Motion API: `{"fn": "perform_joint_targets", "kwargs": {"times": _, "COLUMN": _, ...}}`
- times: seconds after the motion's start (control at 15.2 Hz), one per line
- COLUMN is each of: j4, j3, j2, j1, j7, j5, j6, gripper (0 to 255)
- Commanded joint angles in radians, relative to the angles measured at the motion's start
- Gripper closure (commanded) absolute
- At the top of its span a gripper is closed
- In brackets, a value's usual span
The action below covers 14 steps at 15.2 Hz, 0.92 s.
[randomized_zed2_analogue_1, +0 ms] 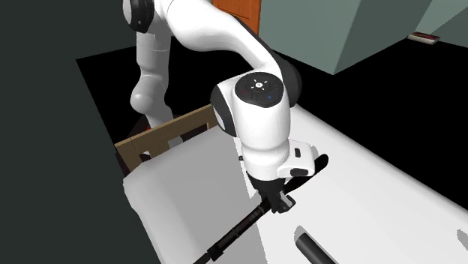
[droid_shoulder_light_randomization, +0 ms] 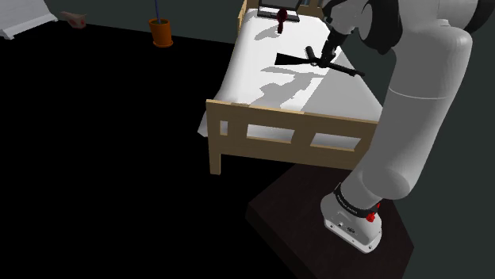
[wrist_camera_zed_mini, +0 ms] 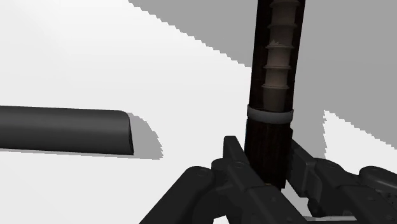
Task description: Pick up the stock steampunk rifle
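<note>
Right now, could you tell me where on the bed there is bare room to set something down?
Bare mattress lies between the rifle and the wooden footboard. Crowded: the head end, with a red object, and around the gripper clasping the rifle beside a dark cylinder.

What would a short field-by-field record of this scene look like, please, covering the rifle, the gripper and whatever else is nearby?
target: black rifle
target position: across the white mattress of the bed
gripper: gripper partway along the rifle, fingers clasping it from both sides
lifted: cannot tell
also on mattress: dark cylinder, apart from the rifle
bed frame: wooden footboard
off the bed: orange pot, toward the shoulder view's upper left
</note>
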Motion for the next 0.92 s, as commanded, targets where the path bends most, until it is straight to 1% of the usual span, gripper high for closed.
{"fn": "perform_joint_targets", "kwargs": {"times": 0.0, "j4": 0.012, "j3": -0.005, "j2": -0.008, "j1": 0.003, "j7": 0.008, "j5": -0.01, "j6": -0.015, "gripper": 255}}
{"fn": "perform_joint_targets", "kwargs": {"times": 0.86, "j4": 0.148, "j3": -0.032, "j2": -0.047, "j1": 0.009, "j7": 0.061, "j5": -0.066, "j6": -0.166, "gripper": 255}}
